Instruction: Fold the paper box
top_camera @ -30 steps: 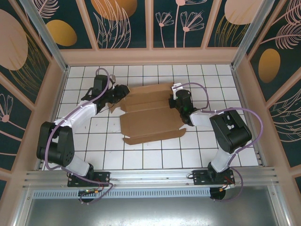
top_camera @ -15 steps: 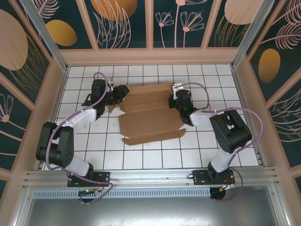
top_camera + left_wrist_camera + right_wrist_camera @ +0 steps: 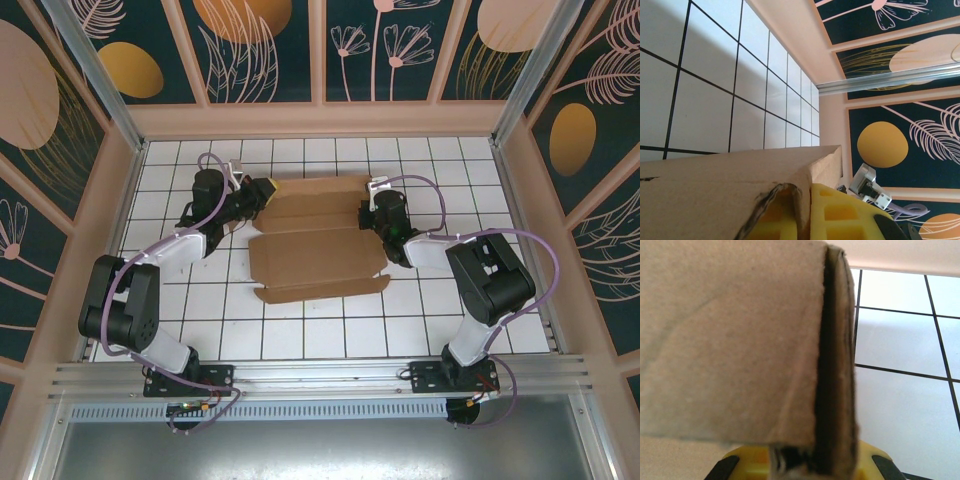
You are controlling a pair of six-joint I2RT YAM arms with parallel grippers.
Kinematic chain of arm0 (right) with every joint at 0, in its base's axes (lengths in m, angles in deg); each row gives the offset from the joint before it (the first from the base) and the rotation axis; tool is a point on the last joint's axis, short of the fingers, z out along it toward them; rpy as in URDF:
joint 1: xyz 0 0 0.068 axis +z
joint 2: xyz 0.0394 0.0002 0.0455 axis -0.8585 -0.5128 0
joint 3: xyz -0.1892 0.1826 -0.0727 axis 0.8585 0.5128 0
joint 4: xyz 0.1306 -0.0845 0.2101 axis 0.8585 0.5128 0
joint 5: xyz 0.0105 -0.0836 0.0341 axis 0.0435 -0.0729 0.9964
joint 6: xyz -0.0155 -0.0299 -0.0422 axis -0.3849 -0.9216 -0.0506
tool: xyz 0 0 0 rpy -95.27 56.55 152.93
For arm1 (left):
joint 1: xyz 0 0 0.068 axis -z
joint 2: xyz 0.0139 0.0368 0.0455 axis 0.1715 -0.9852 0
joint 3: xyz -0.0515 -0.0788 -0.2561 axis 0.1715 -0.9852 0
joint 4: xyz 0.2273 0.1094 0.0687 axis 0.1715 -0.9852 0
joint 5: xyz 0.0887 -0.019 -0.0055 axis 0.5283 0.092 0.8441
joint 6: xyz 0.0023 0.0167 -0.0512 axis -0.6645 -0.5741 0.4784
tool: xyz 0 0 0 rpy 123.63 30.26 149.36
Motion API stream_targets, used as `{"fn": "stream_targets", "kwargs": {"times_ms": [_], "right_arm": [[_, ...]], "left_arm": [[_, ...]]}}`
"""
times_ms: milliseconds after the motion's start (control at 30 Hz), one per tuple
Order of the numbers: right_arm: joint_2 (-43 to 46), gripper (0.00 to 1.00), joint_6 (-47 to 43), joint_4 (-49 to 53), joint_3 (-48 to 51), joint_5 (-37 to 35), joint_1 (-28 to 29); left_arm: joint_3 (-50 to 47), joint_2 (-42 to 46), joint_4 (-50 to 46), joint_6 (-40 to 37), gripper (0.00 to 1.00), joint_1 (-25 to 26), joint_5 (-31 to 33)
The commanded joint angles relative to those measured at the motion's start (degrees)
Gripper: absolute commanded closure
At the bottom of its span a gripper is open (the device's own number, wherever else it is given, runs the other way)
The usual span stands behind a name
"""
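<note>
Left gripper (image 3: 262, 193) is seen closed on the far left corner of the paper box (image 3: 315, 240), and the right gripper (image 3: 367, 212) is closed on its right edge, where a doubled flap is pinched. The box is a partly raised brown sheet, its far side held up off the table, at the middle of the white tiled table (image 3: 300, 325), with creases across its far panels and its near flap lying flat. Bare tiles are left all round it: a wide band toward the arm bases, and narrower strips along the far wall (image 3: 320, 118) and beyond each gripper. From the left wrist, the brown board is seen pressed against a yellow finger pad (image 3: 840, 215), and the other finger is cut off. From the right wrist, the folded edge is held so near that it is blurred, and the yellow pads (image 3: 740, 460) are largely covered. The enclosure is panelled in dark floral prints framed in pale wood.
</note>
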Motion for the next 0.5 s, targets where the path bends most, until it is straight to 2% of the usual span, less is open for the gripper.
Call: {"fn": "stream_targets", "kwargs": {"times_ms": [0, 67, 200, 267, 367, 467], "right_arm": [[1.4, 1.00, 0.9, -1.0, -0.4, -1.2, 0.2], [1.7, 1.00, 0.8, -1.0, -0.2, -2.7, 0.2], [2.0, 1.00, 0.4, -0.2, -0.4, -5.0, 0.0], [1.9, 1.00, 0.3, 0.3, -0.4, -6.2, -0.1], [2.0, 1.00, 0.2, 1.0, -0.6, -7.4, -0.3], [1.7, 1.00, -0.1, 1.6, -1.0, -7.6, -0.5]], "left_arm": [[-0.1, -0.8, -0.3, -2.0, 0.95, -0.3, -0.2], [0.4, -0.7, -2.0, -3.4, 0.94, -0.2, 0.4], [2.5, 0.4, -11.2, -9.2, 0.71, -0.3, 4.4], [3.0, 2.0, -15.5, -12.4, 0.64, -0.2, 7.1], [2.5, 5.3, -19.3, -16.2, 0.62, -0.2, 11.1], [0.7, 8.8, -21.5, -19.6, 0.66, -0.2, 14.1]]}}
